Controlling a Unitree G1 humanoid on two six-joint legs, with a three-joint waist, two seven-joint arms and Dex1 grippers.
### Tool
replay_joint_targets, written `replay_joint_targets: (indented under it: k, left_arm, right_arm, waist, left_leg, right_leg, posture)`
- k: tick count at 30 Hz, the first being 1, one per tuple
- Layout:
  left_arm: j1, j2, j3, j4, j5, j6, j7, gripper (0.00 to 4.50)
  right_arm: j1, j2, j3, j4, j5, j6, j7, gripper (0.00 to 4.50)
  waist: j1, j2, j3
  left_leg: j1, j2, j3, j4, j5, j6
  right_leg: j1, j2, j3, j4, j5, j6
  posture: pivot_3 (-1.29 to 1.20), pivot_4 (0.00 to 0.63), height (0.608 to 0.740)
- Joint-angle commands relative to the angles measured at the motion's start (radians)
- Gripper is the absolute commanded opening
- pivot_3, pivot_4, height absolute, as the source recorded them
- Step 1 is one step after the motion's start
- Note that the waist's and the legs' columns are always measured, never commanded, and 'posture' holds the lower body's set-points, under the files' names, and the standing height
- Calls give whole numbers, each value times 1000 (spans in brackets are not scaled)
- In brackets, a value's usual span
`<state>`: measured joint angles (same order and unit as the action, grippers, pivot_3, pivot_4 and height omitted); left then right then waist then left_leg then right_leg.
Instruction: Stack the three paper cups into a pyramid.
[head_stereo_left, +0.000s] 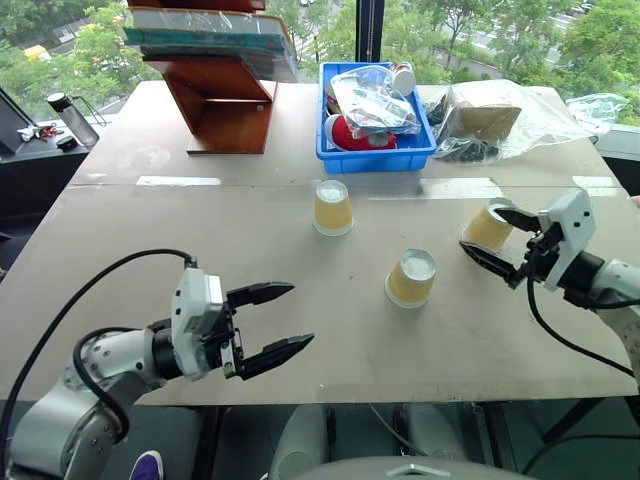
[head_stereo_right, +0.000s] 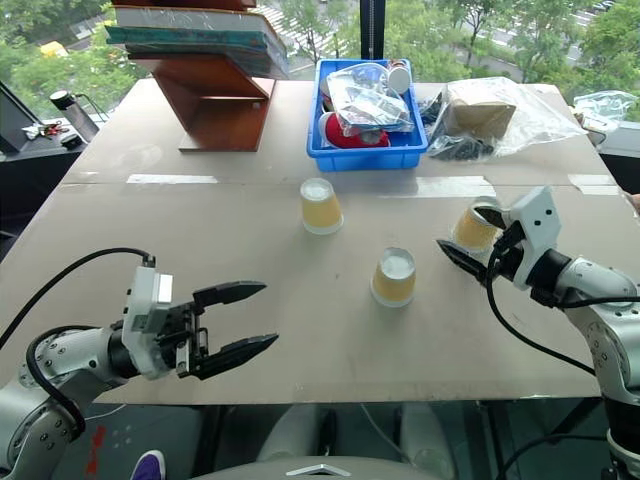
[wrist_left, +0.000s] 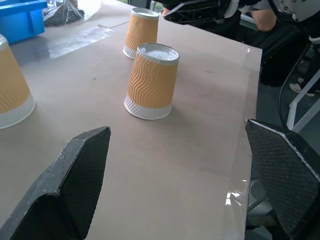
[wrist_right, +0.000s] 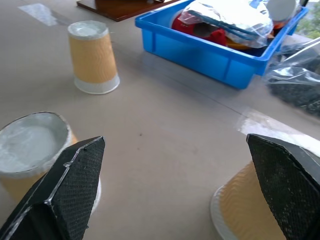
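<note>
Three paper cups stand upside down on the brown table (head_stereo_left: 150, 230), with ribbed pale orange sides. One cup (head_stereo_left: 333, 207) is near the blue bin, and another (head_stereo_left: 411, 278) is mid-table. The third (head_stereo_left: 489, 228) stands at the right, and my right gripper (head_stereo_left: 482, 230) is open around it without closing. In the right wrist view that cup (wrist_right: 240, 205) sits close to one finger and is partly hidden by it. My left gripper (head_stereo_left: 300, 315) hovers open and empty over the near left of the table, pointing toward the middle cup (wrist_left: 151, 82).
A blue bin (head_stereo_left: 375, 155) of bagged items stands behind the cups. A wooden stand (head_stereo_left: 225, 100) with books is at the back left. A plastic bag with a brown box (head_stereo_left: 490, 120) lies back right. A bottle (head_stereo_left: 72, 118) stands off the table's left side.
</note>
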<state>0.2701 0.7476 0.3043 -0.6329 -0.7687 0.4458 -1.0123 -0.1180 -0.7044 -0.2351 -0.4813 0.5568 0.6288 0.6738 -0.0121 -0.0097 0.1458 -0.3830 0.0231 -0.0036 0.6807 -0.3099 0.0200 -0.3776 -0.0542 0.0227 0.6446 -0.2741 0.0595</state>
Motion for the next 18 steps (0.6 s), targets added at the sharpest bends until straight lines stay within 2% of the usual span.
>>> replay_joint_targets:
  k: [1,4,8,18]
  left_arm:
    - [-4,7,9,-4,-6,-17,-13,4426]
    - [1,5,6,-11,-4,-17,-11,4426]
    - [9,2,9,-20,-6,-15,-4,4426]
    - [43,0,29,-45,-11,-17,16,4426]
  right_arm:
    - [-24,-19,-20,1,-17,5,-28,4477]
    - [-68,-1,9,81,-106,-6,-113,4477]
    - [-116,46,23,147,-141,1,-183,4477]
    - [-199,109,48,296,-218,11,-266,4477]
  waist:
    - [0,0,0]
    - [0,0,0]
    - [0,0,0]
    - [1,0,0]
  left_leg:
    - [0,0,0,0,0,0]
    - [0,0,0,0,0,0]
    - [0,0,0,0,1,-1]
    - [0,0,0,0,1,-1]
  right_leg:
    - [0,0,0,0,0,0]
    - [0,0,0,0,0,0]
    - [-1,0,0,0,0,0]
    - [-1,0,0,0,0,0]
  posture:
    - [0,150,740]
    - [0,150,740]
    - [0,150,740]
    - [0,150,740]
